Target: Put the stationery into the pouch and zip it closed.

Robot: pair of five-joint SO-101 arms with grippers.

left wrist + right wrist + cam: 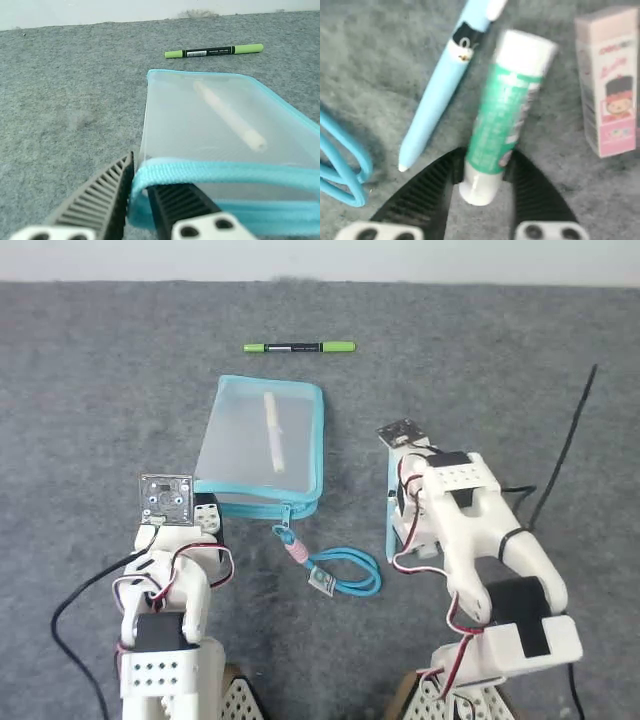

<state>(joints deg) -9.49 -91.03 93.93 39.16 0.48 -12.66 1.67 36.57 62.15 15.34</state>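
Both arms loaded: left gripper (141, 200) pinches pouch (220, 125) at its near-left corner; right gripper (482, 172) clamps green glue stick (507, 115), right of pouch.

The left hand (141, 176) pinches the teal-edged near corner of the translucent pouch (200, 130) between two black ribbed fingers (100, 200). The pouch stretches away from the hand across the grey counter (65, 110). A white pen (230, 117) lies inside it. A green marker (215, 50) lies farther off, clear of the pouch.
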